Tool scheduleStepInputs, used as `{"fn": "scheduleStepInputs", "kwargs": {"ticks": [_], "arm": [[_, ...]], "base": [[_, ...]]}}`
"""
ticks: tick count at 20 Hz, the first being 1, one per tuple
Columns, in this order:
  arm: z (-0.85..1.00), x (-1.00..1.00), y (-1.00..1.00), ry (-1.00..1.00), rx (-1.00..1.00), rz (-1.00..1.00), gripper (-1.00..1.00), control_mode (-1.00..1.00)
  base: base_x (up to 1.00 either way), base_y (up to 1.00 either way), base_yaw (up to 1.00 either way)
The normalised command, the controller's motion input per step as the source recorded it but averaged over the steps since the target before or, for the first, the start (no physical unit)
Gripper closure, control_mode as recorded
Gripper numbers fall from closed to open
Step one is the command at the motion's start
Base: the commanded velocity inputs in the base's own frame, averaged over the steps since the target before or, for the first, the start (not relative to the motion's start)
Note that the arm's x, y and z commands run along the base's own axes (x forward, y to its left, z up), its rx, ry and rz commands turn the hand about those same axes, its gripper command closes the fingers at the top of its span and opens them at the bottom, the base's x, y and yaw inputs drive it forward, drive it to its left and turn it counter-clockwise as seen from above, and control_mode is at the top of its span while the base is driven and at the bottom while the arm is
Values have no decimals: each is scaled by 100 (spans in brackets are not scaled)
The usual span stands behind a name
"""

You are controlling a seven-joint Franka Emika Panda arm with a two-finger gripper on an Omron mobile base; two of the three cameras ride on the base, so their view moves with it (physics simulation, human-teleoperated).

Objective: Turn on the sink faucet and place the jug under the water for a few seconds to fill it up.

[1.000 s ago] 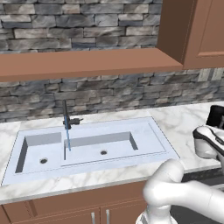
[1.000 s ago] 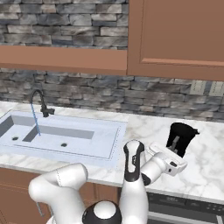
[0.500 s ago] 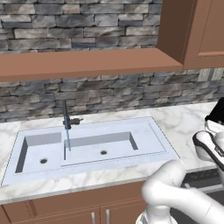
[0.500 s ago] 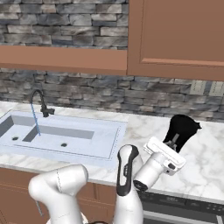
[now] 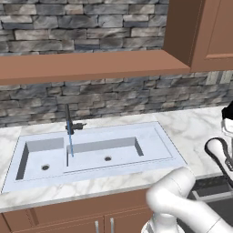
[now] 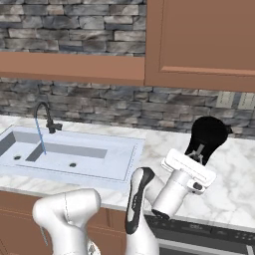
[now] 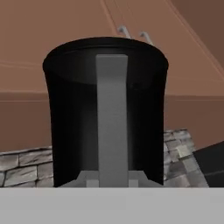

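Note:
My gripper [image 6: 198,152] is shut on the black jug [image 6: 209,134], which it holds in the air above the marble counter, well to the right of the sink [image 6: 130,155]. The jug tilts slightly. It also peeks in at the right edge of the left base view [image 5: 229,112]. Seen from the hand, the jug [image 7: 70,113] stands close up with a grey strip down its front. The dark gooseneck sink faucet [image 5: 68,119] stands behind the sink's divider. A thin blue stream of water [image 5: 70,146] falls from it into the sink [image 5: 169,146]. The faucet [image 6: 46,112] and water [image 6: 40,137] also show far left.
Brown wall cabinets [image 6: 199,40] hang above the jug, and a wooden ledge [image 5: 91,66] runs over the sink. A dark built-in appliance sits under the counter's front right. The stone backsplash carries wall outlets [image 6: 234,100].
The gripper has raised the jug off the counter and keeps it lifted. The water keeps running; the faucet and sink are unchanged.

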Motion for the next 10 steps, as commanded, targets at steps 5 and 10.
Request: {"fn": "scheduleStepInputs", "kwargs": {"ticks": [5,10], "arm": [[100,-33,11,0,0,0,100,-100],[100,-21,33,5,0,0,100,-100]], "base": [[0,0,0],[0,0,0]]}}
